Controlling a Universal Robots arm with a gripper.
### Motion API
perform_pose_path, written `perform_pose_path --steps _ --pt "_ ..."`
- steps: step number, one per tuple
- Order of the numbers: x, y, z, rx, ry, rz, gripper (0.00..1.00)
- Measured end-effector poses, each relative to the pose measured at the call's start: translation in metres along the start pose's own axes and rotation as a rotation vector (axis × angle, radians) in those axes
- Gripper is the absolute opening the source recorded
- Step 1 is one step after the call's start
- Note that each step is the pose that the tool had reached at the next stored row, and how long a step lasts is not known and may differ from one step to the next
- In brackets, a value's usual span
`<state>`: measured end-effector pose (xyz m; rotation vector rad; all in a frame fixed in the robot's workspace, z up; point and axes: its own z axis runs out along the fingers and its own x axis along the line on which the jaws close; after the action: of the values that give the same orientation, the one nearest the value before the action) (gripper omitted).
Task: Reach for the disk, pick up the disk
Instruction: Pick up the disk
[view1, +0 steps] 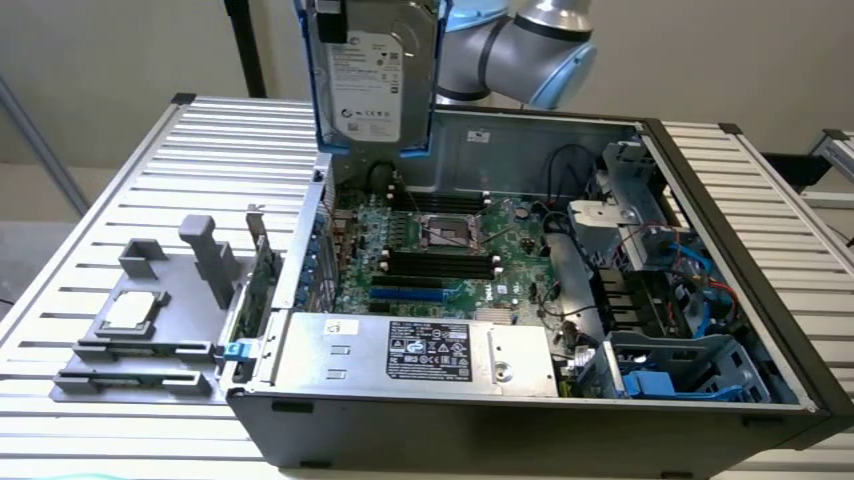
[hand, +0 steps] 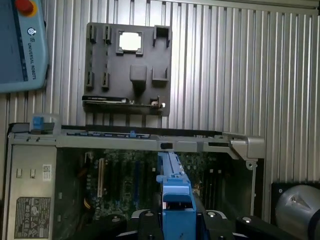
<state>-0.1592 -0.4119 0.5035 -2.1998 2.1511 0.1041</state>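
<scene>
Disk (view1: 370, 75) hangs upright in the air above the far left corner of the open computer case (view1: 534, 420), its white label facing the exterior camera and its blue frame showing along the lower edge. Its bottom edge is clear of the case wall, with open room between it and the circuit board (view1: 441, 245) below.

By size: the slatted metal worktop (view1: 120, 200) carries everything and stays bare along its far left part. The case lies on its side with the lid off, its walls rising around the board. The silver box with a black label (view1: 427, 350) sits inside along the near wall. Left of the case lies a grey holder tray (view1: 140, 330), apart from the case, with a small square chip (view1: 130, 312) on it.

In the wrist view the claw (hand: 176, 220) is closed on the disk, its black parts on either side of the blue frame (hand: 175, 195), which points down over the board.
</scene>
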Motion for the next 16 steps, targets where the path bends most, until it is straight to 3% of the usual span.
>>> perform_pose_path --steps 16 --pt "0.036 -0.0688 -0.0034 -0.006 -0.0002 0.0 0.33"
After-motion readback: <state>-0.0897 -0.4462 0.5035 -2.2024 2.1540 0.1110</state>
